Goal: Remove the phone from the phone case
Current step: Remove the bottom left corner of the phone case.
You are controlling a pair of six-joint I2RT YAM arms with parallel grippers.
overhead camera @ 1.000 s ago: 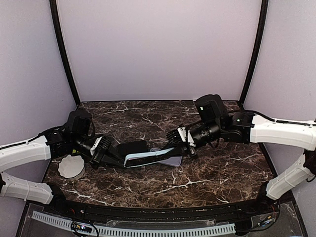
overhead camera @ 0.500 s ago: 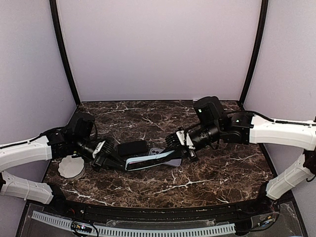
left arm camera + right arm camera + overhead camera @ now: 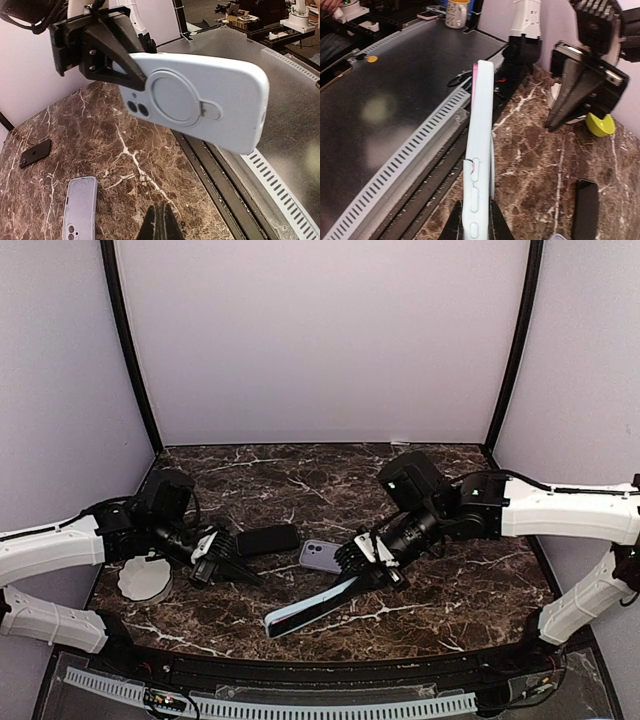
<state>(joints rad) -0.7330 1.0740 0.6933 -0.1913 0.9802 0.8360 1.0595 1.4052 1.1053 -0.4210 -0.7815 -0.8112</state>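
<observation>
My right gripper [image 3: 360,575] is shut on one end of the light blue phone case [image 3: 305,607] and holds it above the table, slanting toward the front edge. In the right wrist view the case [image 3: 480,140] stands edge-on between my fingers [image 3: 456,222]. A thin pink edge of the phone [image 3: 474,75] shows at the case's far end, and the phone's dark screen shows on the case's open side. The left wrist view shows the case's back [image 3: 200,100] with its round ring. My left gripper [image 3: 240,572] is shut, empty and apart from the case, well above the table.
A lavender phone-like slab [image 3: 320,556] with two lenses lies flat mid-table. A black phone [image 3: 268,539] lies to the left of it. A white bowl [image 3: 145,578] sits at the left by my left arm. The slotted rail [image 3: 300,705] runs along the table's front edge.
My left gripper has let go of the case and closed fully. My right gripper has swung the case away from it toward the front edge, uncovering the lavender slab.
</observation>
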